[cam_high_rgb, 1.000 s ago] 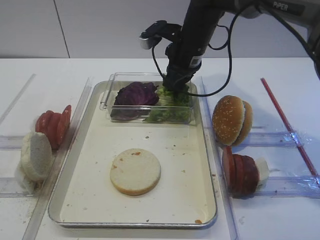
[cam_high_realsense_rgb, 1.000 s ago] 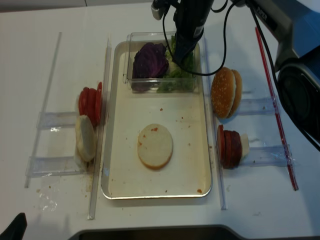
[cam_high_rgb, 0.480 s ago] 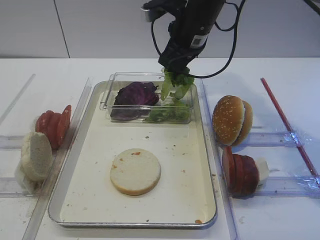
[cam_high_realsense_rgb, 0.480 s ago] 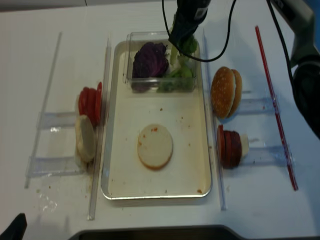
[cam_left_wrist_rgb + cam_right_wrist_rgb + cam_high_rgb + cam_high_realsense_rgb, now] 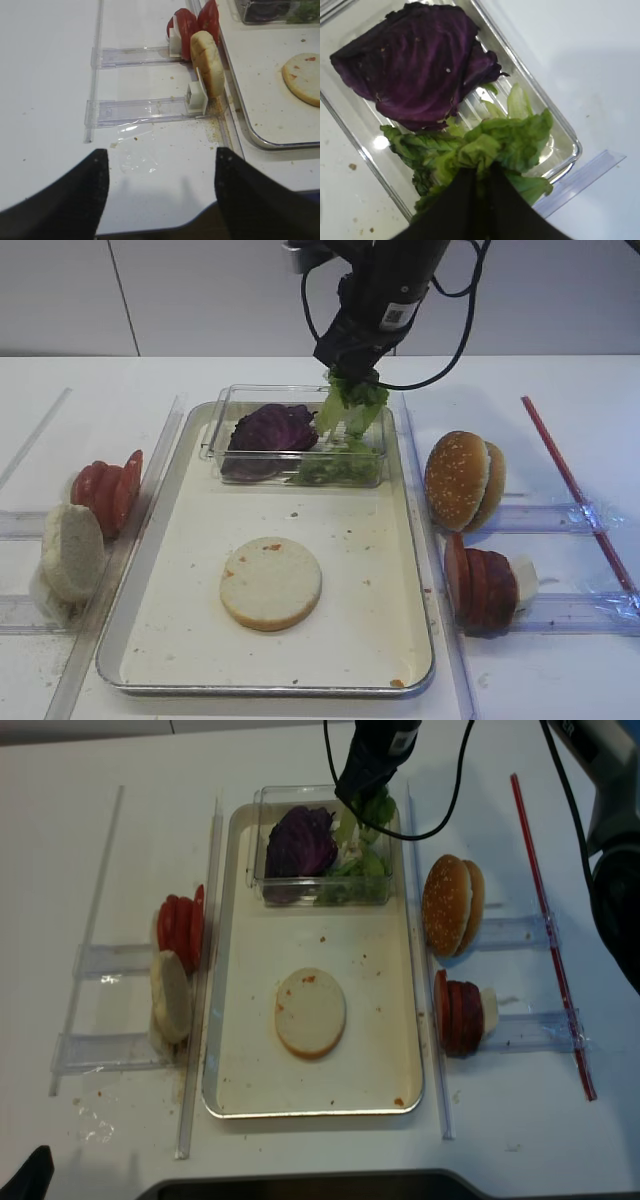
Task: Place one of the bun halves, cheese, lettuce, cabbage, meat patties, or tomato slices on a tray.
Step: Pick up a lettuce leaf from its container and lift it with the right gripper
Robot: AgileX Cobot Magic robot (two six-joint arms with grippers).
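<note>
My right gripper point(image 5: 348, 375) is shut on a bunch of green frilly lettuce point(image 5: 350, 406), which hangs just above the clear box. From the right wrist view the lettuce point(image 5: 516, 139) bulges out past the closed black fingers point(image 5: 455, 205), with the purple cabbage point(image 5: 420, 65) below in the box. More lettuce point(image 5: 335, 466) lies in the box beside the cabbage point(image 5: 272, 430). One pale bun half point(image 5: 270, 582) lies cut face up on the metal tray point(image 5: 352, 530). My left gripper point(image 5: 161, 157) stands open over bare table at the front left, holding nothing.
The clear box point(image 5: 214, 436) sits at the tray's far end. Left racks hold tomato slices point(image 5: 105, 490) and a bun half point(image 5: 70, 552). Right racks hold a sesame bun point(image 5: 462, 480) and meat patties point(image 5: 480, 586). A red stick point(image 5: 575, 490) lies at the far right.
The right gripper has risen out of the clear box with a bunch of lettuce pinched in it. The left gripper has not moved.
</note>
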